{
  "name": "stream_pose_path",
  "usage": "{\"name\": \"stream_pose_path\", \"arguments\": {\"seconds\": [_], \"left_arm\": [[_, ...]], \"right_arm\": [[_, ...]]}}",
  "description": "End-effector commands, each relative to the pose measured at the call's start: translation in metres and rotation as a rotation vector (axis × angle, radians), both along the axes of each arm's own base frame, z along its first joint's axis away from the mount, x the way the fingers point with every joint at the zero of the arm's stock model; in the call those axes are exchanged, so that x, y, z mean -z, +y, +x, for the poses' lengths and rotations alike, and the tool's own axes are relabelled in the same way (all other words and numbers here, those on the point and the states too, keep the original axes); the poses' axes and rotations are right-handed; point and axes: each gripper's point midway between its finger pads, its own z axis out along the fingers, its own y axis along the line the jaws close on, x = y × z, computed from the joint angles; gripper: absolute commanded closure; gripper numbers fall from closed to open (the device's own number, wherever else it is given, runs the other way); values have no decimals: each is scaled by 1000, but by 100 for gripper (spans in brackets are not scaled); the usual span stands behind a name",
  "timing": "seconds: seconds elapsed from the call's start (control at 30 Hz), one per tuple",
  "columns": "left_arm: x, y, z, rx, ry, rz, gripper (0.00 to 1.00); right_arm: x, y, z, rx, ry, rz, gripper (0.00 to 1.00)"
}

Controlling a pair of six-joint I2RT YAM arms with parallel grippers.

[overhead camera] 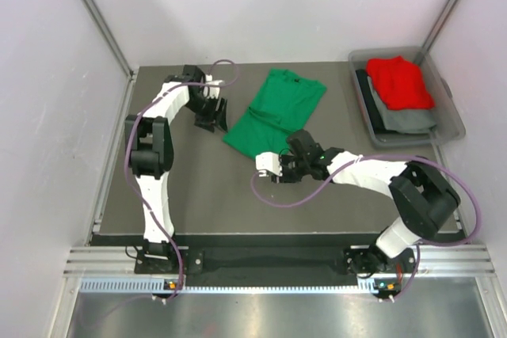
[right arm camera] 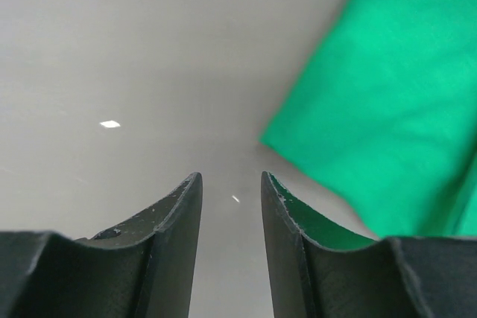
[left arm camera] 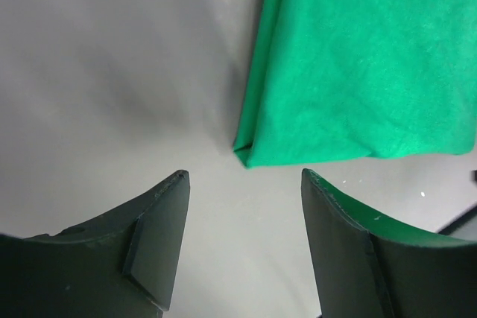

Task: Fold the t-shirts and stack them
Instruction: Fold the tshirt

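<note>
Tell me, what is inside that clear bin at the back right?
A red t-shirt lies on top, over folded grey cloth, with dark cloth along the left wall of the bin. Whatever lies beneath them is covered.

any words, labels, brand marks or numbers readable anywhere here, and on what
No readable text anywhere.
The green t-shirt and the red t-shirt are plain; the clear bin shows no label.
Tiny marks at the right arm's base: too small to read.

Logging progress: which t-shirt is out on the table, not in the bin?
The green t-shirt, on the table; the red t-shirt sits atop clothes in the clear bin.
</note>
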Motion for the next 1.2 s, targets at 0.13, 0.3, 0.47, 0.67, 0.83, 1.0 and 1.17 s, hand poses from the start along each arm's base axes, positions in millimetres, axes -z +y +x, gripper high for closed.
{"name": "stream_pose_path", "arguments": {"seconds": [0.13, 0.3, 0.47, 0.67, 0.83, 1.0, 1.17], "left_arm": [[14, -18, -3, 25, 92, -113, 35], [23, -21, -4, 27, 120, -125, 37], [27, -20, -5, 26, 134, -121, 39], [26, -18, -8, 29, 141, -111, 41], [25, -16, -12, 33, 146, -94, 42], [30, -12, -16, 31, 163, -69, 43], [30, -11, -20, 37, 181, -55, 43]], "right_arm": [[-4, 29, -11, -117, -40, 30, 63], [0, 31, -7, -113, -55, 19, 63], [4, 31, 0, -106, -90, 7, 64], [-1, 32, 14, -79, -159, 12, 65], [-2, 33, 18, -67, -179, 18, 66], [7, 33, 21, -59, -175, -8, 66], [13, 35, 25, -53, -145, -41, 67]]}}
